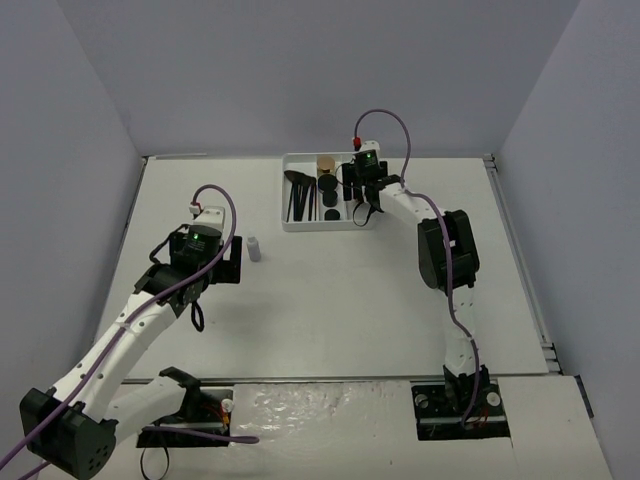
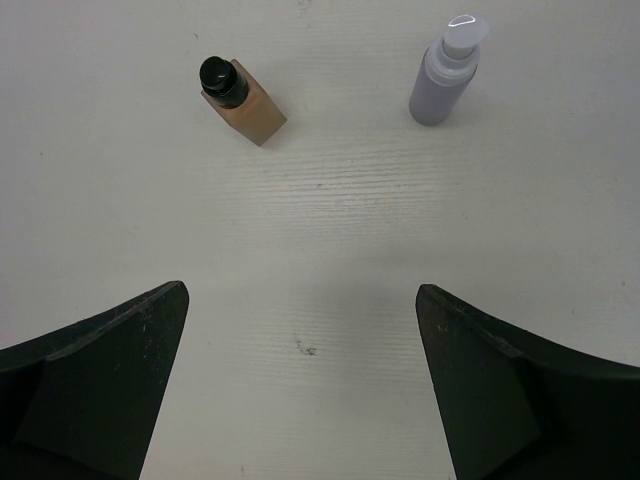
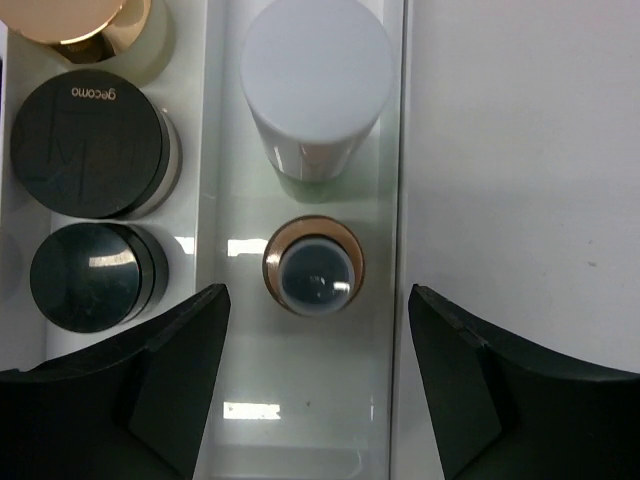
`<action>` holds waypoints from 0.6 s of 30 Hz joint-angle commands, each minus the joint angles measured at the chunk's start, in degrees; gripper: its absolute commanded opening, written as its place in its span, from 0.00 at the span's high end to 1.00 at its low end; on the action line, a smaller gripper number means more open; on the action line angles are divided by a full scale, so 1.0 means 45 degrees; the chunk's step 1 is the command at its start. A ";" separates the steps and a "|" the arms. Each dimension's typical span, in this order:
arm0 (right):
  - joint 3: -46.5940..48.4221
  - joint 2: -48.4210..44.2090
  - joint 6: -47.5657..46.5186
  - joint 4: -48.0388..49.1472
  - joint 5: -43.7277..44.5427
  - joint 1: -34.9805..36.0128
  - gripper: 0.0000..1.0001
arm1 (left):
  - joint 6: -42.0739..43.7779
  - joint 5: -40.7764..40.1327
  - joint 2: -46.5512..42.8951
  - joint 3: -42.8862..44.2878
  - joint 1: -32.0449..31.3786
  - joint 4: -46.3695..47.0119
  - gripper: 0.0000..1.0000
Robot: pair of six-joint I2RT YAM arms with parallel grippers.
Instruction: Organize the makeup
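Note:
My left gripper [image 2: 302, 290] is open and empty above the bare table; in the top view it [image 1: 228, 266] is at the left. Ahead of it stand a tan bottle with a black cap [image 2: 243, 100] and a white bottle [image 2: 445, 75], the latter also in the top view [image 1: 254, 248]. My right gripper [image 3: 316, 295] is open above the right compartment of the white tray [image 3: 398, 200]. There stand a tan bottle with a dark cap [image 3: 314, 265] and a white-capped pale green bottle [image 3: 318, 85]. The middle compartment holds three black compacts [image 3: 88, 140] and a gold jar [image 3: 85, 20].
In the top view the tray [image 1: 320, 227] is at the back middle, with black brushes [image 1: 298, 195] in its left compartment. Grey walls close the table on three sides. The arm bases are at the near edge.

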 commanded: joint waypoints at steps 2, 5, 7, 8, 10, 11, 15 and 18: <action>-0.0866 -0.3152 -0.0079 0.0495 -0.0064 0.0177 0.25 | 0.0139 -0.0213 -0.0110 0.0527 0.0068 0.0543 0.03; -0.1668 -0.4433 -0.0317 0.0495 -0.0579 0.0510 0.18 | 0.0087 -0.0373 -0.0242 0.0527 0.0082 0.0531 0.03; -0.2133 -0.5048 -0.0615 0.0485 -0.1037 0.0815 0.15 | 0.0027 -0.0558 -0.0404 0.0541 0.0085 0.0546 0.03; -0.2363 -0.5413 -0.0821 0.0493 -0.1236 0.1006 0.13 | -0.0029 -0.0741 -0.0523 0.0525 0.0093 0.0554 0.03; -0.2740 -0.5956 -0.1190 0.0501 -0.1651 0.1394 0.11 | -0.0107 -0.1012 -0.0905 0.0454 0.0119 0.0599 0.03; -0.2935 -0.6139 -0.1373 0.0501 -0.1812 0.1698 0.11 | -0.0122 -0.1110 -0.1084 0.0397 0.0134 0.0642 0.03; -0.3525 -0.6497 -0.1776 0.0698 -0.2573 0.2760 0.11 | -0.0181 -0.1252 -0.1371 0.0287 0.0234 0.0739 0.03; -0.3959 -0.6470 -0.1784 0.1222 -0.3202 0.3624 0.12 | -0.0221 -0.1302 -0.1445 0.0312 0.0311 0.0665 0.03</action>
